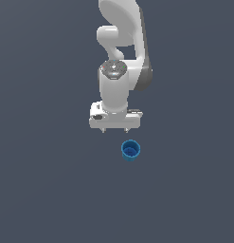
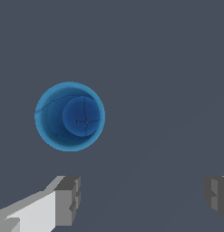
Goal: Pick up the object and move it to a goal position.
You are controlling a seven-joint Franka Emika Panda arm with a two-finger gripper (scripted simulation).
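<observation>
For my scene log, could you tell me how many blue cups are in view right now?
1. The blue cup stands upright on the grey surface, apart from the open gripper and a little toward the exterior view's right of it. The wrist view shows the same cup; none other shows.

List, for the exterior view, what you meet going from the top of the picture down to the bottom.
Robot arm → gripper, open, fingertips pointing down → blue cup, standing upright on the grey floor, apart from the gripper.
</observation>
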